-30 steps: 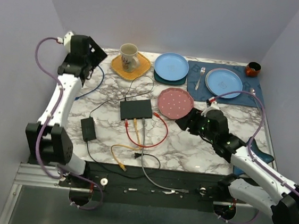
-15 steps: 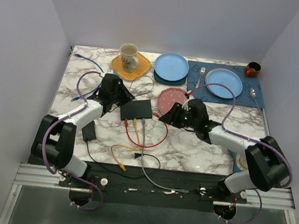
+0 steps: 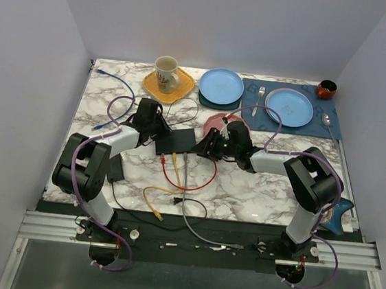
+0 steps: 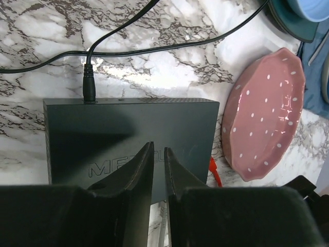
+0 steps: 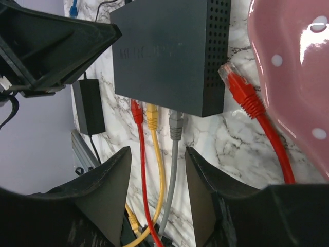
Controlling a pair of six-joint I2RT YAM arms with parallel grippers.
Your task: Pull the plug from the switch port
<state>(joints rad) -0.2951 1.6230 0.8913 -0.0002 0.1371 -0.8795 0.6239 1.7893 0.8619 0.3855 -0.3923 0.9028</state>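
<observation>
The switch is a flat black box in the middle of the table. In the right wrist view a red plug, a yellow plug and a grey plug sit in sockets on its near edge. A loose red plug lies by its right corner. My left gripper rests over the switch's top, fingers almost together with nothing between them. My right gripper is open just short of the sockets, with the three cables running between its fingers. Both grippers flank the switch in the top view, left gripper and right gripper.
A pink dotted plate stands right beside the switch, under my right arm. The power cord plug enters the switch's far edge. A black power brick lies left. At the back are a mug, blue plates, and a fork.
Both arms came in to the switch: the left swung down from high at the far left and closed its jaws; the right moved left past the pink plate.
</observation>
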